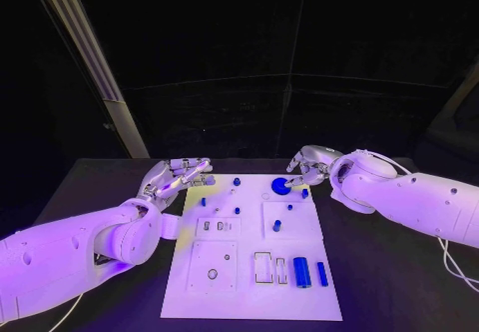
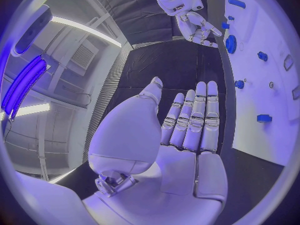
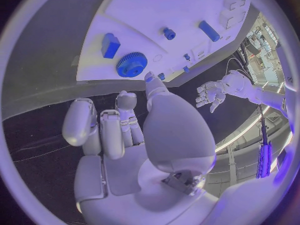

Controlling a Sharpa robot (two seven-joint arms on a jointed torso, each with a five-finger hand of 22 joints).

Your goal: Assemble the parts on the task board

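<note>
Violet-tinted light over a dark room; bright glare on the task board (image 1: 250, 277); fisheye-bent wrist views

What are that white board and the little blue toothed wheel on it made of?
The task board looks like matte white plastic or painted sheet: flat, even, with no glare. The blue gear looks like moulded or printed plastic: solid colour, dull sheen, crisp fine teeth. Neither can be confirmed by sight alone.

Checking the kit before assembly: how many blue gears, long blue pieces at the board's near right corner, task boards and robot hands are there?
Blue gears: at least 2
Long blue pieces: 2
Task board: 1
Robot hands, left and right: 2
Total: at least 7
</note>
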